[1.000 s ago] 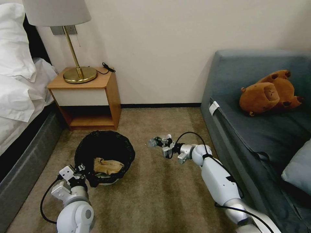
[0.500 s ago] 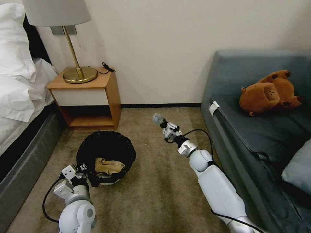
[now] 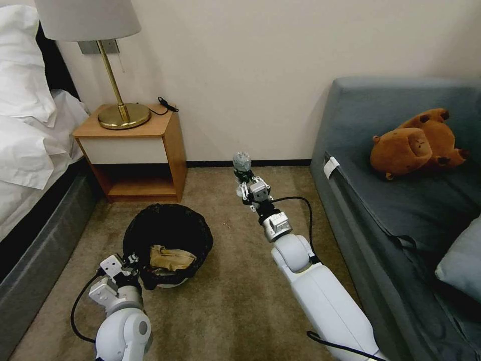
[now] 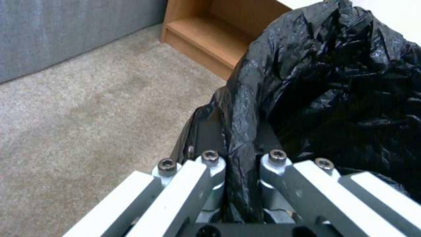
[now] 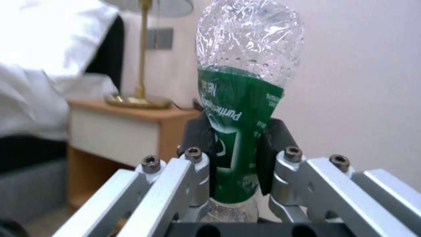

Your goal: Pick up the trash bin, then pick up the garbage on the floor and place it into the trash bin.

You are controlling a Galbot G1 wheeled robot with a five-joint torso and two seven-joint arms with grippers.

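The trash bin (image 3: 168,235), round with a crinkled black bag over its rim, hangs low over the carpet at lower left. My left gripper (image 3: 134,262) is shut on the bag-covered rim (image 4: 239,138). A crumpled brown paper bag (image 3: 170,257) lies inside the bin. My right gripper (image 3: 245,181) is raised in mid-room, right of the bin and higher, shut on a crushed clear bottle with a green label (image 5: 239,108), (image 3: 242,163) that points up toward the wall.
A wooden nightstand (image 3: 138,150) with a brass lamp (image 3: 117,108) stands behind the bin. A bed (image 3: 30,165) runs along the left, a grey sofa (image 3: 401,200) with a brown plush toy (image 3: 416,143) along the right. Bare carpet (image 3: 235,301) lies between them.
My right arm swung up and toward the wall, lifting the bottle from near the floor to pointing upward. The left gripper and bin shifted slightly right.
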